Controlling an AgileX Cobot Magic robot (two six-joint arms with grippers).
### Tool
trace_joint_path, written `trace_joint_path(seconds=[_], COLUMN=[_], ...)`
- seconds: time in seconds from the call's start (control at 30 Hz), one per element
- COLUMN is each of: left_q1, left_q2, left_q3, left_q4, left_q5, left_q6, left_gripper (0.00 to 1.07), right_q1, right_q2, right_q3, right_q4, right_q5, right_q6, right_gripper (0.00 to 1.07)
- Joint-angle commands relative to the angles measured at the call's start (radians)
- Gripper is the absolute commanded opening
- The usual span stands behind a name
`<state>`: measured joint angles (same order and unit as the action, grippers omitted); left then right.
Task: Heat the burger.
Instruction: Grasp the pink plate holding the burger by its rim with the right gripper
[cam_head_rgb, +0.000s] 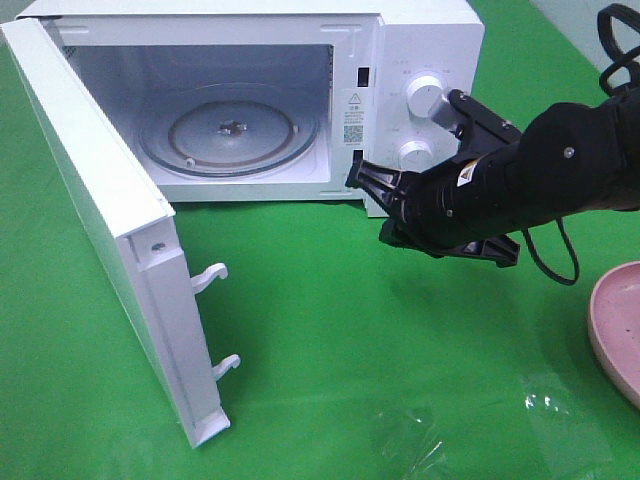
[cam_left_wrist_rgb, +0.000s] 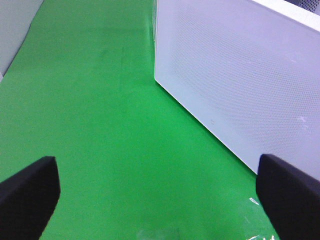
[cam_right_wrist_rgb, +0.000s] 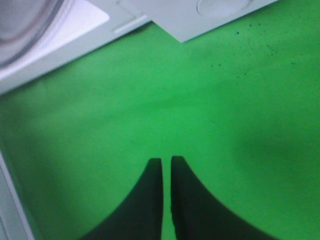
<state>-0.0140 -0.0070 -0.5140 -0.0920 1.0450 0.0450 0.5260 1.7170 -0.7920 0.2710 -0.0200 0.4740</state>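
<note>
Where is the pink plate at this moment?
In the exterior high view the pink plate lies on the green cloth at the right edge, partly cut off, nearer the camera than the right arm and the microwave.

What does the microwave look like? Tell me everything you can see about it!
The boxy white microwave stands on a green cloth. Its door is swung wide open, with two white hook latches on its edge. Inside lies a round clear glass turntable with nothing on it. The front panel has two round white knobs, one above the other, and a small sticker beside the opening. The black right gripper, jaws nearly together, is by the lower knob; I cannot tell if it touches.
</note>
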Motion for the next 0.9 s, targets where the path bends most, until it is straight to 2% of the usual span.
trace_joint_path(seconds=[0.03,0.17,0.2,0.3,0.57,0.73,0.8,0.9], left_q1=[0.002,0.002,0.002,0.002,0.002,0.002,0.002,0.002], left_q2=[-0.016,-0.016,-0.016,-0.016,-0.016,-0.016,-0.016,-0.016], left_q3=[0.004,0.004,0.004,0.004,0.004,0.004,0.004,0.004], left_q4=[0.002,0.002,0.002,0.002,0.002,0.002,0.002,0.002], left_q5=[-0.011,-0.011,-0.011,-0.011,-0.011,-0.011,-0.011,-0.011], left_q6=[-0.005,-0.005,-0.005,-0.005,-0.005,-0.005,-0.005,-0.005], left_gripper=[1.03,1.03,1.03,1.03,1.03,1.03,1.03,1.03], right_q1=[-0.003,-0.003,-0.003,-0.003,-0.005,-0.005,-0.05,-0.065], right_q2=[-0.032,-0.044,-0.054,-0.07,-0.178,-0.227,-0.279,-0.288], right_q3=[-0.001,-0.002,-0.003,-0.003,-0.003,-0.003,-0.002,-0.002], right_q4=[-0.098,-0.176,-0.229,-0.266,-0.435,-0.488,-0.505,-0.505], right_q5=[0.146,0.244,0.315,0.376,0.633,0.722,0.796,0.808], right_q6=[-0.088,-0.087,-0.087,-0.087,-0.087,-0.086,-0.087,-0.091], right_gripper=[0.07,0.08,0.08,0.09,0.11,0.12,0.13,0.13])
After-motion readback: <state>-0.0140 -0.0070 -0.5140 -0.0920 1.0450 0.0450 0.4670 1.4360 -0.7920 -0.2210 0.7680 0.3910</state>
